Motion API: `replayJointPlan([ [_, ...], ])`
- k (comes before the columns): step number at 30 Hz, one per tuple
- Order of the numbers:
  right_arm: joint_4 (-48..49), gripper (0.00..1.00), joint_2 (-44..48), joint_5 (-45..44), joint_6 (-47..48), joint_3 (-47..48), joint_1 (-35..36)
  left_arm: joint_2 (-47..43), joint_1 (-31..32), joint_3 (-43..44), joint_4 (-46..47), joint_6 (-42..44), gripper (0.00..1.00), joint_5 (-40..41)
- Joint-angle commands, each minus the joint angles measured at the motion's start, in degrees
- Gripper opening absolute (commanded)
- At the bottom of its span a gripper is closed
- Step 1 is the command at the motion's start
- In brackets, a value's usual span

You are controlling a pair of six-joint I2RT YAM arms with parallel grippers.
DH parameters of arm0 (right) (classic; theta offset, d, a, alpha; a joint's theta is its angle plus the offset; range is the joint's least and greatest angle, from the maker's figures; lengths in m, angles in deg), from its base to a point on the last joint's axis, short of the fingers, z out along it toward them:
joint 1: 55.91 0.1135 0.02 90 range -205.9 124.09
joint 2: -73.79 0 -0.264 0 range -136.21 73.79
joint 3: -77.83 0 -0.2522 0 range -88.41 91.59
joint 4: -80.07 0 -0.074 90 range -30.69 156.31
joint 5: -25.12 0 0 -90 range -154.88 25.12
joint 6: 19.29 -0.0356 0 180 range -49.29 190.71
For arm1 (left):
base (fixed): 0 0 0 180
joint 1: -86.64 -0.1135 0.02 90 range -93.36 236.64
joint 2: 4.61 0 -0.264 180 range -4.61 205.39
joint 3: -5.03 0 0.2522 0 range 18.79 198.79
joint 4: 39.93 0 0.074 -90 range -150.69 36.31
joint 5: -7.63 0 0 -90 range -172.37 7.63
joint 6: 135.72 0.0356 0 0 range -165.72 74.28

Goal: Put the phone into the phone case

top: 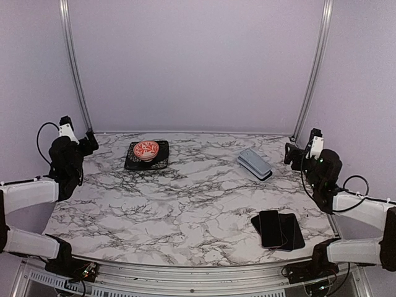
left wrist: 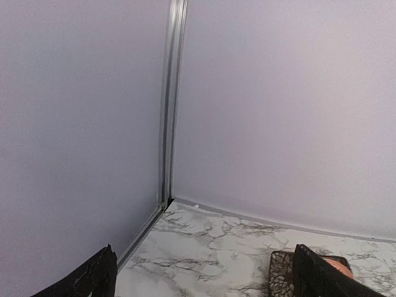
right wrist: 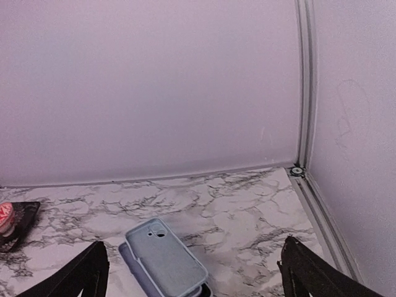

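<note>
Three black phones (top: 276,229) lie overlapped, screens up, at the front right of the marble table. Pale blue-grey phone cases (top: 255,163) lie stacked at the back right, the top one open side up with its camera hole showing; they also show in the right wrist view (right wrist: 166,260). My left gripper (top: 86,143) is open and empty, raised at the far left edge. My right gripper (top: 292,153) is open and empty, raised at the right edge, right of the cases. In both wrist views only fingertips (left wrist: 93,276) (right wrist: 309,272) show, spread wide.
A red patterned bowl (top: 146,150) sits on a black square tray (top: 161,161) at the back left; the tray corner shows in the left wrist view (left wrist: 279,267). Lilac walls with metal corner posts (top: 75,68) enclose the table.
</note>
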Motion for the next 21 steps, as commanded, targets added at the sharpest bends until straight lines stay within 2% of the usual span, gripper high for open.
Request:
replayJointPlan([
  [1, -9.2, 0.90, 0.9, 19.9, 1.5, 8.9, -0.3, -0.9, 10.3, 13.3, -19.6, 8.4, 0.99, 8.4],
  [4, -18.4, 0.80, -1.6, 26.3, 1.5, 15.8, -0.2, -3.2, 16.9, 17.8, -26.0, 13.5, 0.99, 6.5],
  [6, -26.9, 0.76, -3.3, 25.5, 0.3, 20.3, -0.2, -5.7, 19.3, 20.2, -30.2, 15.2, 0.99, -1.5],
  [9, -38.4, 0.72, -6.1, 22.2, -1.6, 25.6, 0.4, -9.2, 19.5, 20.7, -32.0, 9.9, 0.99, -16.6],
  [11, -43.9, 0.73, -7.3, 17.3, -2.8, 27.7, 2.1, -9.4, 19.5, 20.7, -32.0, 1.6, 0.99, -23.3],
  [14, -48.4, 0.79, -9.7, 9.6, -1.4, 29.8, 6.8, -6.9, 20.0, 21.6, -35.5, -2.5, 0.99, -32.3],
  [15, -49.6, 0.81, -11.2, 7.6, -1.1, 31.2, 7.9, -5.5, 20.8, 22.8, -38.2, -1.6, 0.99, -33.0],
  [17, -51.6, 0.85, -14.5, 8.4, -0.6, 35.0, 8.4, -2.1, 23.3, 27.3, -45.7, 1.6, 0.99, -28.1],
  [19, -52.8, 0.85, -18.3, 9.2, 0.3, 38.5, 8.5, 1.3, 26.9, 31.4, -52.7, 6.7, 0.99, -16.0],
  [21, -52.9, 0.82, -22.7, 10.2, 1.5, 41.6, 8.5, 4.0, 29.9, 33.7, -55.4, 10.4, 0.99, -7.4],
])
